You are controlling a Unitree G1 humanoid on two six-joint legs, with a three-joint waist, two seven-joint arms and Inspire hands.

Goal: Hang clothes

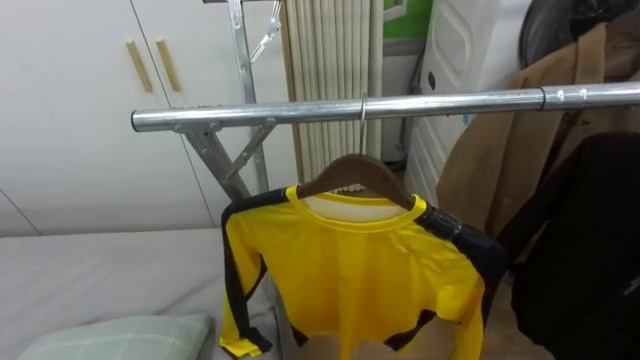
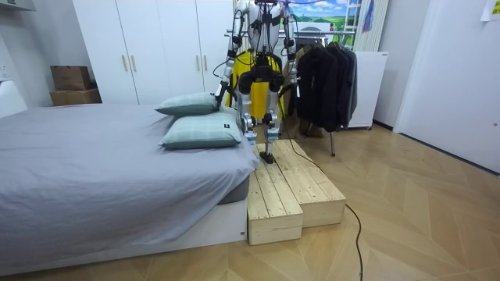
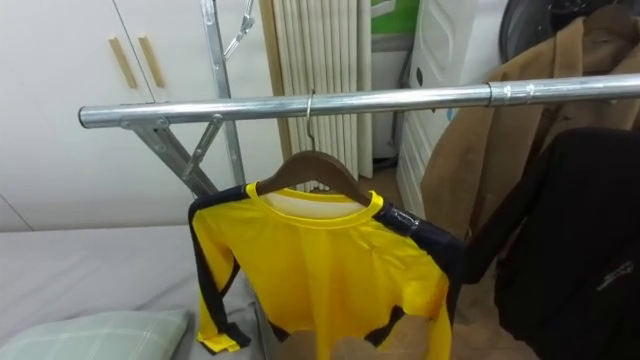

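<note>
Yellow shirt: hangs on a wooden hanger, hooked over the steel rail, so ahead of both hands and well above them. Left hand and right hand low by the body in the room view, too small to read; cannot tell whether spread or curled, but both are holding nothing. Long axis of hanger and shoulders along the rail, from the left hand's side to the right hand's side, dipping a little toward the right. Hook roughly midway across, so neither arm plainly nearer. Judging by this, hanging of this garment looks done; any further touch calls for a reach up and forward, best kept to the hanger's shoulders rather than the loose sleeves. On the right hand's side, a brown coat and a black coat on the same rail, just beside the shirt's dark sleeve, leaving little slack that way. On the left hand's side, the rail's end and slanted brace, then a white wardrobe; lower, the grey bed with a pillow. Stands on a wooden platform at the bed's corner, facing the rack.
</note>
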